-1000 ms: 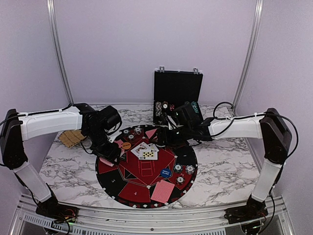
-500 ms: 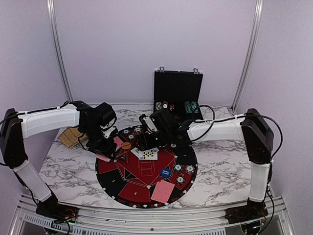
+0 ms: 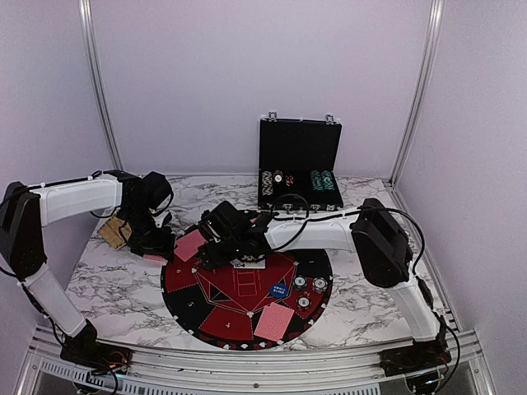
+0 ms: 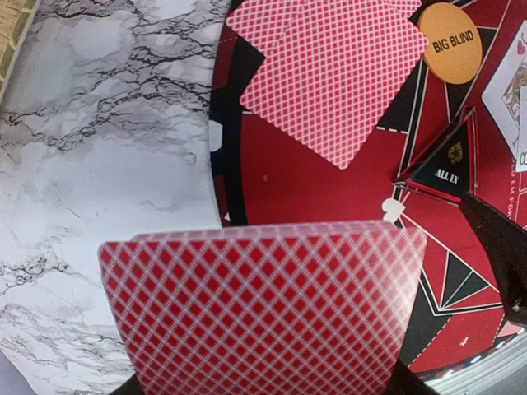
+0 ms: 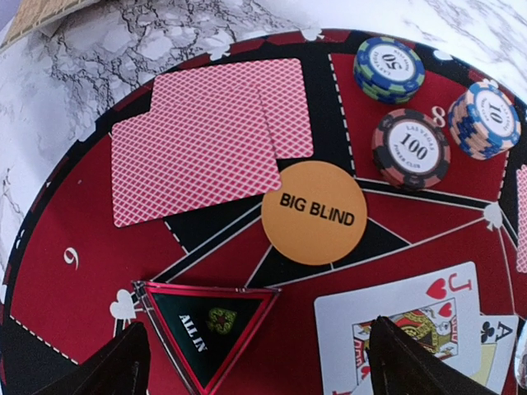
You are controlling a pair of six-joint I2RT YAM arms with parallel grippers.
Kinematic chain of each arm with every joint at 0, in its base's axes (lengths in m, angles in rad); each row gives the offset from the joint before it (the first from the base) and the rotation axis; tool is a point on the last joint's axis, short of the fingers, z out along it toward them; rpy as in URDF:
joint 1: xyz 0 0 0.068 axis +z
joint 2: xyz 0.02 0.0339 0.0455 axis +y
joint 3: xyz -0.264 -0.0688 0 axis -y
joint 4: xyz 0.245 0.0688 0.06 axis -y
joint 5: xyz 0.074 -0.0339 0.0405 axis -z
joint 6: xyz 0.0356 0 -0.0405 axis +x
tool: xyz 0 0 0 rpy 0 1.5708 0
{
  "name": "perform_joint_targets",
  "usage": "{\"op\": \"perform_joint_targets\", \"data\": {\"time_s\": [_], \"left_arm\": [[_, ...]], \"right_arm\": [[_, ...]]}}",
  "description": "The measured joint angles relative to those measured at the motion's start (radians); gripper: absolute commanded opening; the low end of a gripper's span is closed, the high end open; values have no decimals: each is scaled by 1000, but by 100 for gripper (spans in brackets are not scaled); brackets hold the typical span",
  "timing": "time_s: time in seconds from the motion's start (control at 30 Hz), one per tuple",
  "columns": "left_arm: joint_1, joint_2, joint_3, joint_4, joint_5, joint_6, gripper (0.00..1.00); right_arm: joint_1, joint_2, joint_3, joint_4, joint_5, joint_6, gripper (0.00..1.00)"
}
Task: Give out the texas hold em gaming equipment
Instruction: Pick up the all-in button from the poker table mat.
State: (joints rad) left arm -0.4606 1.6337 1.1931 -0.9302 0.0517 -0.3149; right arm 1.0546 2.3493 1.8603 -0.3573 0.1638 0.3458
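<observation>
The right claw (image 5: 262,362) hung low over the round mat (image 5: 62,317), fingers spread wide and nothing between them. Just beyond its fingertips lay the orange BIG BLIND disc (image 5: 314,212). Further out past that was a pair of red-backed cards (image 5: 206,140), overlapping, face down. Off to the other side of the disc stood three chip stacks (image 5: 410,148), close together. The ALL IN triangle (image 5: 207,321) sat right by one finger and a face-up jack (image 5: 403,329) right by the other. Tight quarters down there!

Over at the mat's edge, the left claw (image 3: 153,239) was clamped on the red-backed deck (image 4: 263,304). It held the deck out flat above the spot where the marble table (image 4: 99,148) met the mat.

My read was that this was the deal, with that empty right claw due to come across for a card. If so, it needed to lift straight up first, since a sideways sweep could have clipped the triangle or dragged the jack. At the deck it wanted the top card alone, pinched at a free edge and slid off flat so a second did not ride along. The left claw's job was simply to hold steady and level. The landing spot had to sit clear of the disc and of the pair already down.
</observation>
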Motion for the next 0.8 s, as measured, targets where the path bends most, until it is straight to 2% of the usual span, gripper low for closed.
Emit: {"op": "perform_joint_targets", "data": {"time_s": [0.23,0.5,0.8], "left_arm": [[52,0,-7,13,0,1,40],[93,-16,-40,17,0,6,40],[113,-34,-44,19,0,13,40]], "right_arm": [[9,88,154,-125,29,71,93],[19,165,302,-192,50,122,92],[39,221,362,-228,77,137,90]]}}
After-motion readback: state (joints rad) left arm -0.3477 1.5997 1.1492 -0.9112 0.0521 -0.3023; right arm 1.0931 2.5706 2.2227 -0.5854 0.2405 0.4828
